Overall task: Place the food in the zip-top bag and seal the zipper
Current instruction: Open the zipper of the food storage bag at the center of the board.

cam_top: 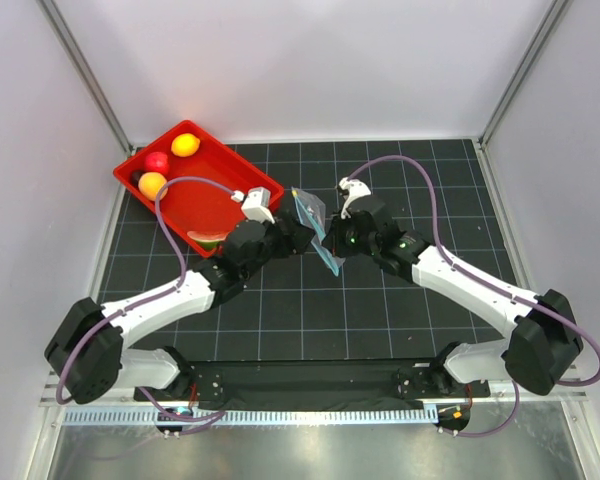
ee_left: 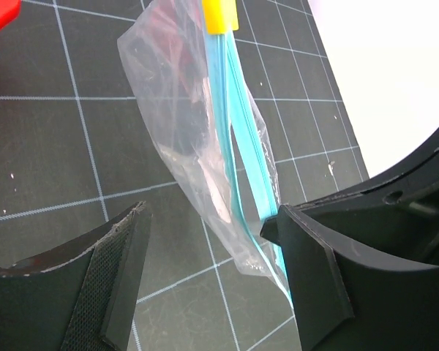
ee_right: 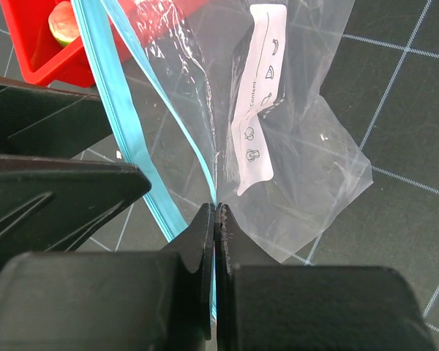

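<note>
We log: food [cam_top: 185, 145] all in red tray [cam_top: 235, 153], none bagged. Zip-top bag [cam_top: 313, 222] right of tray, empty, zipper [ee_right: 126, 131] unsealed. Right gripper [ee_right: 216, 217] pinches zipper edge. Left gripper [ee_left: 205, 230] jaws spread around bag.

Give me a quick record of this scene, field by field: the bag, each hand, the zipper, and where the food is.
bag: zip-top bag sits between the two hands, no food visible inside
right hand: right hand shut on the bag's zipper edge
left hand: left hand open, bag in the gap
zipper: zipper strips parted, yellow slider at one end
food: lemon, red apple, orange ball, dark fruit and watermelon wedge, all in the red tray
</note>
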You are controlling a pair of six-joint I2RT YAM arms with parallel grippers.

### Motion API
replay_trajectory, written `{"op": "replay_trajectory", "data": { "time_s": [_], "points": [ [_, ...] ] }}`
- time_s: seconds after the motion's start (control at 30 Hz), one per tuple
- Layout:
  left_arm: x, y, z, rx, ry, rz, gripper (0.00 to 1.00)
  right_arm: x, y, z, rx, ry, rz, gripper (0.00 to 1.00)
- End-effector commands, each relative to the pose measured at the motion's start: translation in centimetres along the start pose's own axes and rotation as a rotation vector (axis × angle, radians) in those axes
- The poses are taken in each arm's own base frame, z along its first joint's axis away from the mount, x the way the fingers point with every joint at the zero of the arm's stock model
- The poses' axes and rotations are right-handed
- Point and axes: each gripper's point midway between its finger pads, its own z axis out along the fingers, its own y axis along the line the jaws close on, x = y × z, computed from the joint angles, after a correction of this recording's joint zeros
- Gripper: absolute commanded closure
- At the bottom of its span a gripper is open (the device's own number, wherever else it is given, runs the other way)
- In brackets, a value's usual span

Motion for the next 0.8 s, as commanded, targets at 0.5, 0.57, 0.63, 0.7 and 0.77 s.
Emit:
{"op": "replay_trajectory", "data": {
  "time_s": [0.5, 0.57, 0.63, 0.7, 0.77],
  "points": [
    [-3.0, -2.2, 1.5, 0.034, -0.076, 0.002, 0.93, -1.1, 3.2, -1.3, -0.091, -0.050, -0.049, 0.99],
    [-2.7, -2.2, 1.7, 0.036, -0.065, 0.005, 1.00, -1.2, 3.3, -1.4, -0.095, -0.052, -0.056, 0.98],
    [-2.6, -2.3, 1.8, 0.036, -0.057, 0.013, 1.00, -1.3, 3.4, -1.4, -0.098, -0.055, -0.058, 0.91],
    [-2.7, -2.3, 1.6, 0.034, -0.058, 0.014, 1.00, -1.2, 3.4, -1.5, -0.099, -0.054, -0.072, 0.61],
    [-2.8, -2.3, 1.4, 0.036, -0.058, 0.014, 1.00, -1.7, 2.8, -1.6, -0.064, -0.065, -0.084, 0.46]
  ]
}}
